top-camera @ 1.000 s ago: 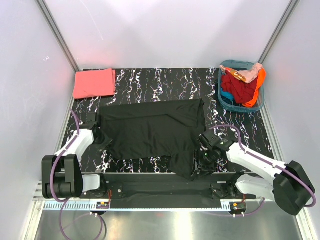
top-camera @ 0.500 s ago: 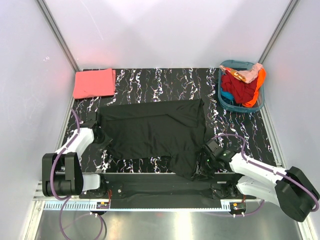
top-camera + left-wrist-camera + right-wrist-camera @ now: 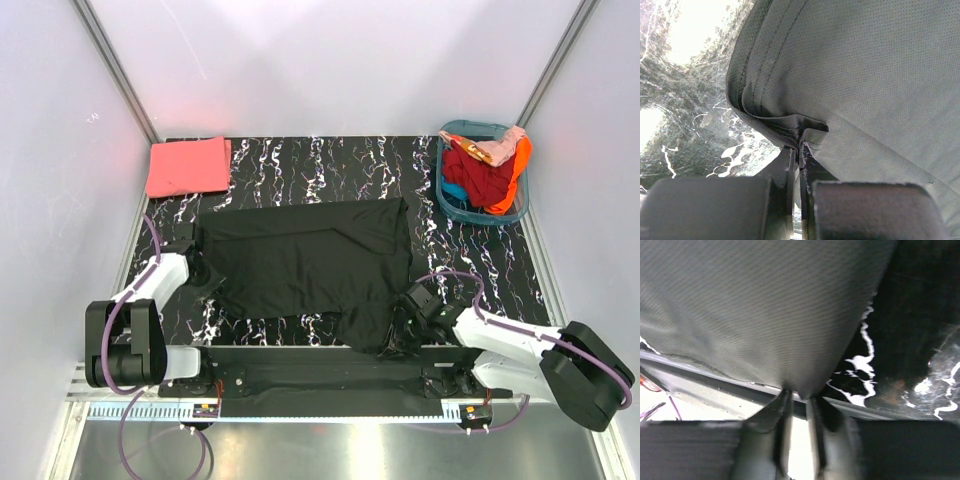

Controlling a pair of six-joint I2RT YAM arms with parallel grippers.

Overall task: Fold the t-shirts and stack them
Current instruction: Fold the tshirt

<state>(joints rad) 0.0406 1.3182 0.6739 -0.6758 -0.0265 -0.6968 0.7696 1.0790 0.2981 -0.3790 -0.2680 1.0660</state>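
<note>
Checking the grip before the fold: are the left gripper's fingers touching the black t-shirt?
Touching. The left wrist view shows the fingers closed together with a pinch of the black t-shirt hem caught between them.

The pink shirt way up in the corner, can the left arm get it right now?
Probably not yet. The left gripper has its jaws pinched shut on the black t-shirt, so it is busy. The pink t-shirt lies apart with bare table between; nothing blocks the way.
</note>
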